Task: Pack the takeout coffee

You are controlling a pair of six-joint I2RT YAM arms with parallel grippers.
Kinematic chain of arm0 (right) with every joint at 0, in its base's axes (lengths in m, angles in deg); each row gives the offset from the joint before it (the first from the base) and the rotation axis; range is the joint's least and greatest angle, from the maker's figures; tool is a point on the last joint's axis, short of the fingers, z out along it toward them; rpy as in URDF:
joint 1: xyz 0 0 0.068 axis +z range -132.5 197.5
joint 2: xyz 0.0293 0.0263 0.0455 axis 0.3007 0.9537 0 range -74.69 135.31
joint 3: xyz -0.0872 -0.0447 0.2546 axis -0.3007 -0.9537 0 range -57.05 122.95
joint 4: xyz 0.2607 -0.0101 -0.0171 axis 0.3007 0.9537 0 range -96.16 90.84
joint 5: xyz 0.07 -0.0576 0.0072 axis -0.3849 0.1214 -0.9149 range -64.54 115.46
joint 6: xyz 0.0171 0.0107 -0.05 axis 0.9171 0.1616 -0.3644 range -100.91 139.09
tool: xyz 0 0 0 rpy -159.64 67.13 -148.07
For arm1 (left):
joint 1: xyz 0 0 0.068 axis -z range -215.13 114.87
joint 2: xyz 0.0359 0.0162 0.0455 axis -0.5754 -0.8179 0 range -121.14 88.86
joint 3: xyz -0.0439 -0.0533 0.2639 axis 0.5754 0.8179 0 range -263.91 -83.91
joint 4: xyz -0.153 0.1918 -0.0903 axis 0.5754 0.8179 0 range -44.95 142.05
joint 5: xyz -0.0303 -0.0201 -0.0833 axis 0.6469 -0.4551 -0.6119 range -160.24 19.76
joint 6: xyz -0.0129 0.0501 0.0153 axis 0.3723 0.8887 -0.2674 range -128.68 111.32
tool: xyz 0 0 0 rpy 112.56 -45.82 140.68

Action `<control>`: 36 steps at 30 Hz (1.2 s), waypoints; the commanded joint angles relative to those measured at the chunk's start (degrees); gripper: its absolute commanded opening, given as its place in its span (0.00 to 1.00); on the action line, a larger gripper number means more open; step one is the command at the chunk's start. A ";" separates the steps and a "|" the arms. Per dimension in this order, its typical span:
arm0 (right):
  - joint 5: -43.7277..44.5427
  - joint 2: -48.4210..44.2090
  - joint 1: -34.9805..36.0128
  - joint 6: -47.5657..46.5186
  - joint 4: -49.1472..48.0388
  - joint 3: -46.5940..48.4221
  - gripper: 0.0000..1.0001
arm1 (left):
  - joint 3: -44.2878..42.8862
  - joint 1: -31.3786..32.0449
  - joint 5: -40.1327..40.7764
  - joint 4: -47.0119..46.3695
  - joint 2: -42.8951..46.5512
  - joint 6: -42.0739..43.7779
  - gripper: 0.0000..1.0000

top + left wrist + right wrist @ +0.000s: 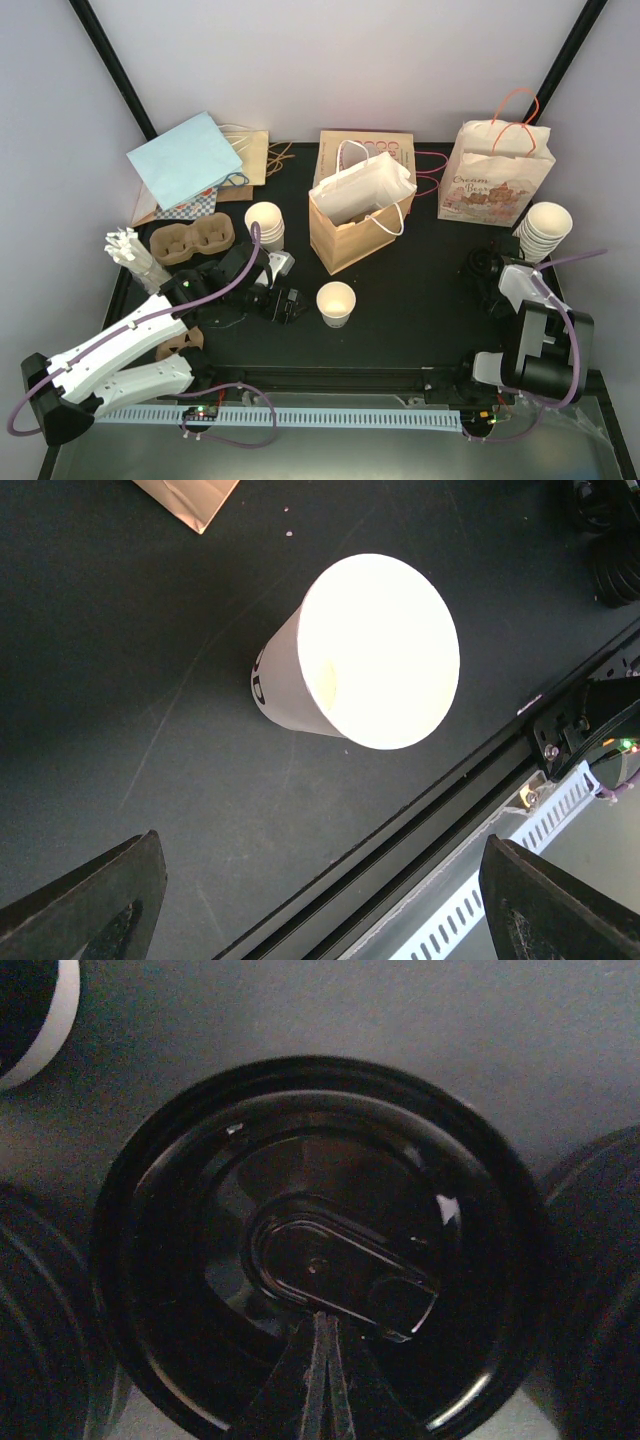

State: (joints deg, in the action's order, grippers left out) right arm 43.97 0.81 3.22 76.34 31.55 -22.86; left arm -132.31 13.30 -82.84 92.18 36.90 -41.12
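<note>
While the black table [420,310] takes up most of the top view, paper bags line its far side: a light blue bag [185,160] lies flat at the far left, a kraft bag [340,245] stands at the centre with a white bag [365,190] tucked in its mouth, and a printed bag [495,185] stands at the far right.

The left arm [120,350] reaches from the near left corner towards the middle. The right arm [545,345] is folded up at the near right.

A brown cup carrier [192,240] sits left of centre. One stack of cream cups [265,222] stands just right of it, and a second stack [545,230] leans at the right edge.

The cup [336,303] stands upright and uncovered on the table, near the centre and nearer than the kraft bag. The left gripper [290,304] is just to its left, apart from it, with its jaws spread wide and nothing between them.

The black lid [315,1260] lies at the right of the table, among other dark lids and well apart from the cup. The right gripper [322,1360] points down at the lid's centre with its jaws pressed together. I cannot tell whether the tips touch the lid.
</note>
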 commanded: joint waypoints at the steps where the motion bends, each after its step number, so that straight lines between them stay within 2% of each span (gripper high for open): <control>1: -3.82 0.09 -0.39 -0.42 -0.45 -1.20 0.01 | -1.31 -0.38 0.80 0.50 0.99 1.02 0.88; 28: -8.24 -4.03 0.81 -5.14 6.68 1.05 0.01 | -0.96 -0.37 0.93 -0.20 1.52 0.80 0.88; 36: -9.37 -7.01 3.94 -5.65 7.28 -0.04 0.01 | 0.12 -0.37 0.91 -1.22 2.55 0.03 0.88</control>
State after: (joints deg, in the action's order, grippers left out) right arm 35.62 -4.11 5.53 71.47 37.85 -23.27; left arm -132.27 13.30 -82.47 92.03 38.36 -40.73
